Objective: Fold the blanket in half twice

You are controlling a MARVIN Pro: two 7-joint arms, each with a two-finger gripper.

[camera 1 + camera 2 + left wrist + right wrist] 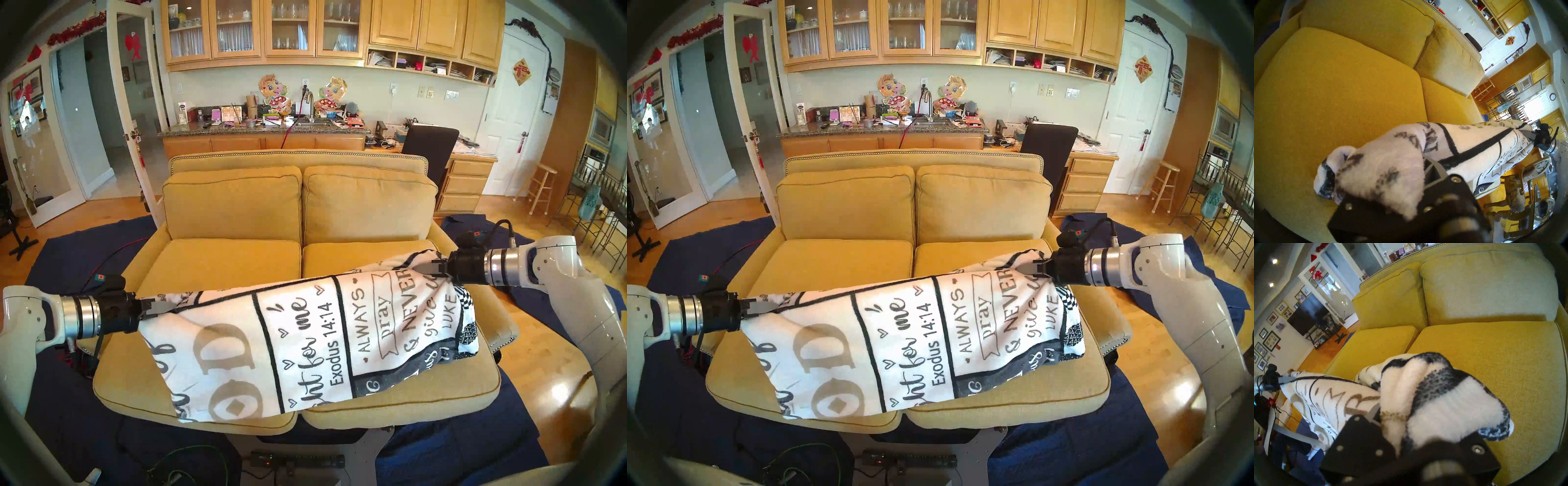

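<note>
While draped: blanket (305,342) over sofa (230,258)

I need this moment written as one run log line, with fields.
left gripper: shut on blanket | right gripper: shut on blanket | blanket: stretched between both, hanging over sofa seat | fold: unfinished

We face a mustard-yellow two-seat sofa (234,217) with nailhead trim along its back, standing on a glossy honey-coloured wood floor (556,400) partly covered by navy blue cloths (64,264). Behind it we see a cluttered granite counter (237,128) with a small sink, honey-wood wall cabinets (264,30) with glass doors full of glassware, and pale walls. A white panelled door (512,115) stands at the right near a wooden stool (543,185); white glazed doors (134,112) open at the left. Daylight fills the room.
</note>
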